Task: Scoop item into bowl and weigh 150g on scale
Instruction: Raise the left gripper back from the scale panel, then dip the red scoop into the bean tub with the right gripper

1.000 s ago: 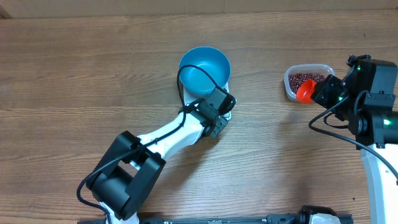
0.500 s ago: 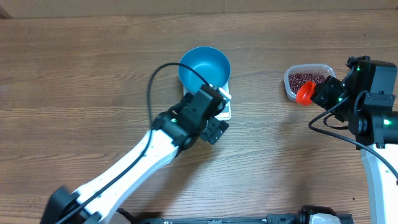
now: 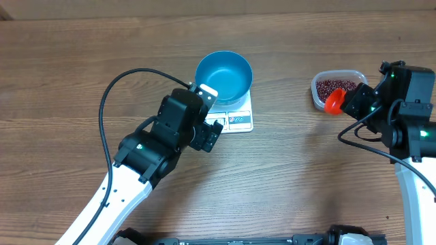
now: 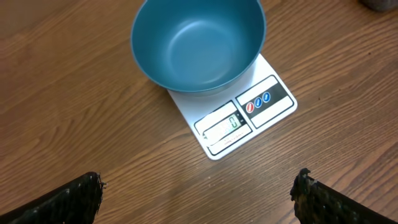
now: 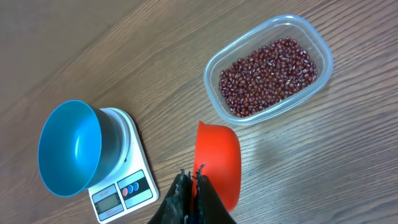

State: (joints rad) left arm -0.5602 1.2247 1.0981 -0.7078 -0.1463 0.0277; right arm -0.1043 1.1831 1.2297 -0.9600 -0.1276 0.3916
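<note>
The blue bowl stands empty on the white scale, whose display faces the near side. My left gripper hovers open just left of the scale's near corner. Its fingertips sit wide apart over bare wood, holding nothing. The item, dark red beans, fills a clear tub at the right. My right gripper is shut on the handle of an orange-red scoop, which hangs beside the tub's near-left corner; I cannot see inside it.
Both arms reach in from the table's near side; a black cable loops off the left arm. The bowl and scale lie to the left of the tub in the right wrist view.
The left gripper left the scale's button edge, drew back to the left and opened wide. The right arm and scoop have not moved.
</note>
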